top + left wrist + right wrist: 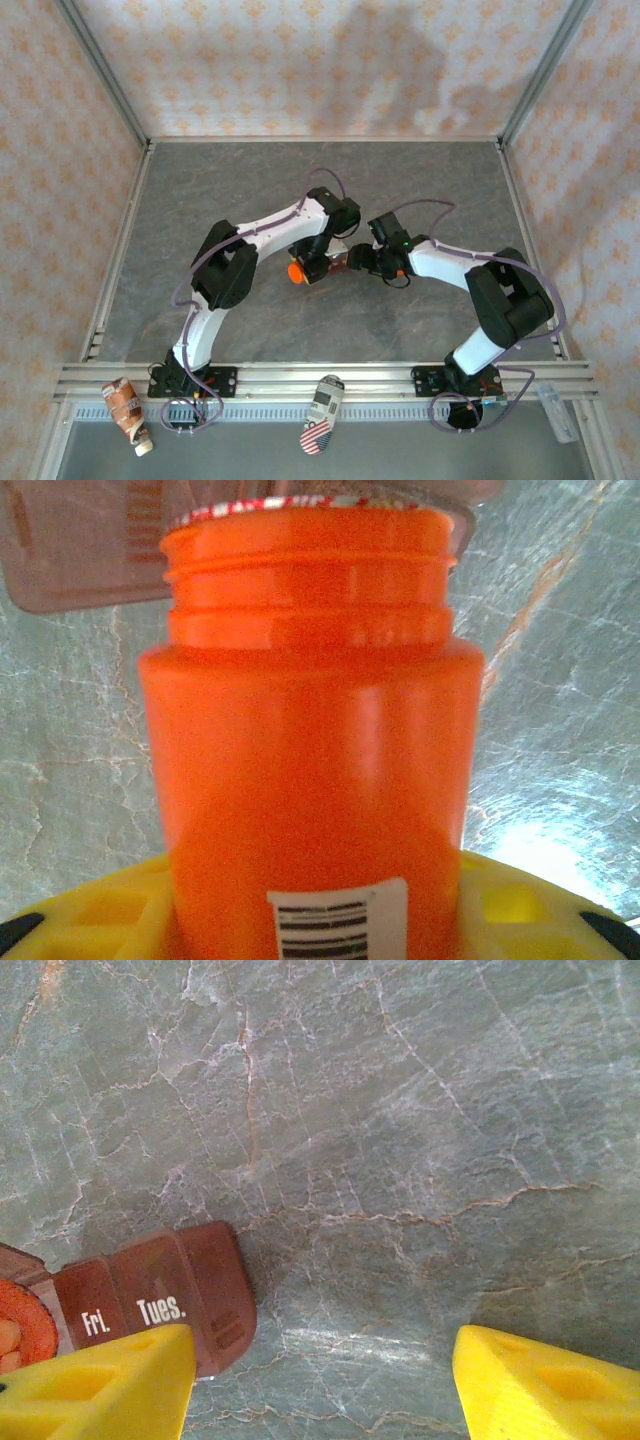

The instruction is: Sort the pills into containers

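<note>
My left gripper (pixel 313 264) is shut on the bright orange bottle (pixel 310 780), with yellow fingers (pixel 95 910) on either side of its body. The bottle is uncapped, its threaded mouth pointing at the dark red-brown container (pixel 80 550). In the right wrist view that container (pixel 160 1300) shows lids marked "Fri." and "Tues.", and the bottle's orange mouth (pixel 20 1325) sits at its left end with pale tan pills (pixel 5 1340) inside. My right gripper (pixel 322 1345) is open just right of the container, hovering above bare table. From above, bottle (pixel 296 271), container (pixel 336 262) and right gripper (pixel 362 260) line up.
Grey marbled table (pixel 420 190) is enclosed by patterned walls. On the near rail lie a brown patterned tube (pixel 126 410), a flag-patterned item (pixel 322 412) and a white object (pixel 556 410).
</note>
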You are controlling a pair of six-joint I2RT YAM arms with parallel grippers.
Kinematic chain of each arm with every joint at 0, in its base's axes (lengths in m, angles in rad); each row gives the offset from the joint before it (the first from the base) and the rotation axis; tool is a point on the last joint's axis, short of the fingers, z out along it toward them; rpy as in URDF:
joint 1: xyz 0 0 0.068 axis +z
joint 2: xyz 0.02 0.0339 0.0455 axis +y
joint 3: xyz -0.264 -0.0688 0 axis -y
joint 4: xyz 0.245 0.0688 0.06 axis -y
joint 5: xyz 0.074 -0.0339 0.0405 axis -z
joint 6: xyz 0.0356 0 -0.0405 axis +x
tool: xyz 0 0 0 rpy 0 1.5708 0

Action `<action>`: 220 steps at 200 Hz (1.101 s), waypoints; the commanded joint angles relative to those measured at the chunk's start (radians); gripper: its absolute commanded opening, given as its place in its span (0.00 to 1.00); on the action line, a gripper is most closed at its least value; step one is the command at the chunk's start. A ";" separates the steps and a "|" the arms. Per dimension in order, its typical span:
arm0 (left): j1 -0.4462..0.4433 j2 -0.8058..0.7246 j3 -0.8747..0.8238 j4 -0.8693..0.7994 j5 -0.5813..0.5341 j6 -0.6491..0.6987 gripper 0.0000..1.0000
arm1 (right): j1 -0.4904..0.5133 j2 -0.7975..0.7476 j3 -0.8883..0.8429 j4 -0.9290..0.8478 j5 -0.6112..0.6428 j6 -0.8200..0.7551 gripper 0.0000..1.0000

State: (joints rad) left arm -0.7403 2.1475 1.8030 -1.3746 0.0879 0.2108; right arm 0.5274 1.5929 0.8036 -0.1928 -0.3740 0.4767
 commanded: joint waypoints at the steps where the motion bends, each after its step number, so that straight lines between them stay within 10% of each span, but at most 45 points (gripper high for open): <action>1: 0.009 -0.037 0.012 0.014 0.054 -0.001 0.00 | 0.011 0.009 0.001 0.010 0.004 0.012 0.69; 220: 0.048 -0.090 0.044 0.039 0.019 -0.039 0.00 | -0.082 0.009 0.080 -0.007 0.031 0.008 0.66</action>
State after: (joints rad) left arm -0.7055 2.1151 1.8210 -1.3334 0.1345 0.1822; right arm 0.4686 1.5929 0.8276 -0.1944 -0.3527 0.4862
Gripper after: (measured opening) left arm 0.474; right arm 0.670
